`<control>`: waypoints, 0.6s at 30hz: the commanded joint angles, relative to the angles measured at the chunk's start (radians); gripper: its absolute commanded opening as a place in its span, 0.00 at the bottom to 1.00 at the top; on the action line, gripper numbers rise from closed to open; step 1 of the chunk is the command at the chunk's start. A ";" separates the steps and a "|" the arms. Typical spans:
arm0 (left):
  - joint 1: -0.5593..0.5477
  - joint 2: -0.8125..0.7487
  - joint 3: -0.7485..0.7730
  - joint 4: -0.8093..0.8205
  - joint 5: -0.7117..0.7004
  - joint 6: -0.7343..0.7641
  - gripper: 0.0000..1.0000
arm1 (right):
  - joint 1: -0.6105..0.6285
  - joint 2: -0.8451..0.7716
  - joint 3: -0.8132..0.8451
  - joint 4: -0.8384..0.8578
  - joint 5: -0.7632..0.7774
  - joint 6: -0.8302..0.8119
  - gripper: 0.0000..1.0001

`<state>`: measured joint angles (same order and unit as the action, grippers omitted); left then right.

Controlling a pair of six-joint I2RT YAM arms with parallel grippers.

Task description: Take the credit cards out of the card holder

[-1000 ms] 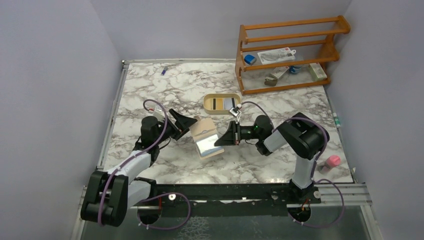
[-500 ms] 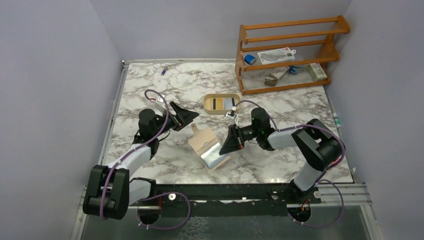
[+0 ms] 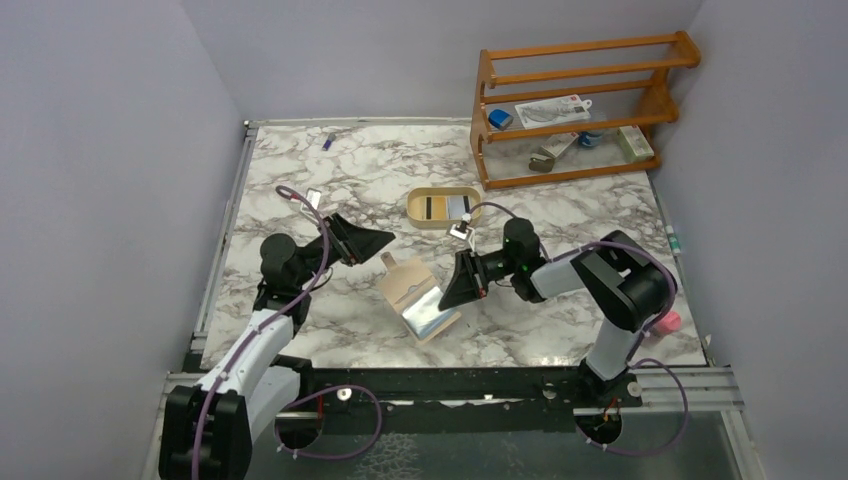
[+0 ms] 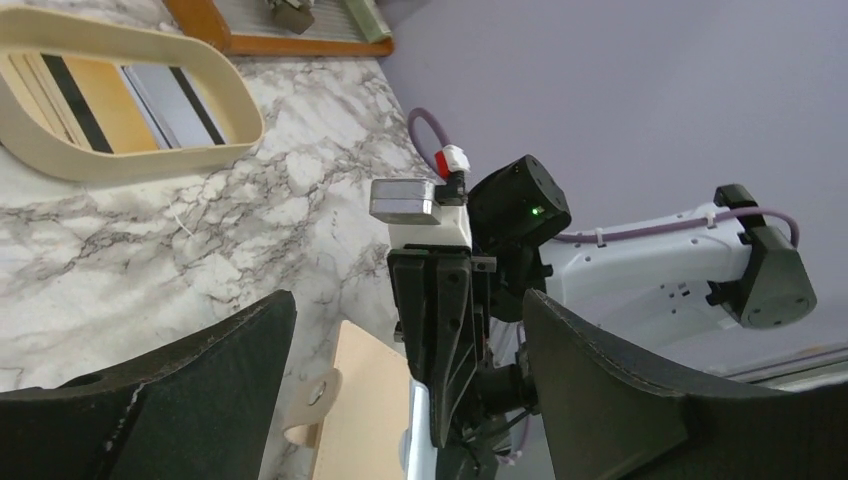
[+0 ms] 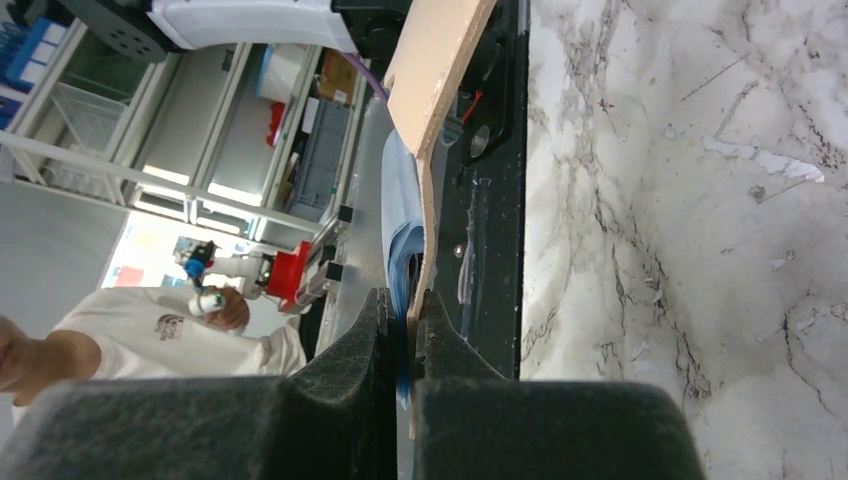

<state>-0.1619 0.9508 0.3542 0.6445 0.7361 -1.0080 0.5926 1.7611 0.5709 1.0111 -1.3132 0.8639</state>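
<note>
The tan card holder [image 3: 403, 288] lies open, its snap tab [image 4: 318, 388] pointing to the far left. Pale blue credit cards [image 3: 432, 318] sit on its near half. My right gripper [image 3: 452, 293] is shut on the holder's right edge. In the right wrist view the pads [image 5: 412, 300] pinch the tan flap [image 5: 440, 90] and the blue cards [image 5: 400, 215] together. My left gripper [image 3: 375, 240] is open and empty, off to the holder's far left and not touching it; its view shows the holder [image 4: 365, 410] between the wide jaws.
An oval tan tray [image 3: 440, 208] with striped cards in it stands behind the holder; it also shows in the left wrist view [image 4: 130, 160]. A wooden rack [image 3: 570, 100] with small items stands at the back right. A pink object [image 3: 665, 322] lies at the right edge.
My left gripper let go of the holder's far corner and drew back to the left. The right gripper shifted the holder slightly nearer, then held still.
</note>
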 commanded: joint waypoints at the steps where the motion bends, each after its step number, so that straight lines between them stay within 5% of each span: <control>1: 0.009 -0.074 -0.052 -0.028 0.012 0.103 0.85 | 0.003 0.055 -0.017 0.298 -0.056 0.184 0.01; 6: 0.007 -0.091 -0.105 -0.048 -0.036 0.146 0.83 | 0.003 0.106 -0.021 0.487 -0.071 0.326 0.01; 18: -0.022 -0.166 -0.093 -0.087 -0.070 0.203 0.79 | 0.003 0.156 -0.017 0.646 -0.077 0.445 0.01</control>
<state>-0.1593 0.8223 0.2523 0.5545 0.6861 -0.8436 0.5926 1.8881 0.5552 1.4891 -1.3563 1.2522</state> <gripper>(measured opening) 0.796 0.066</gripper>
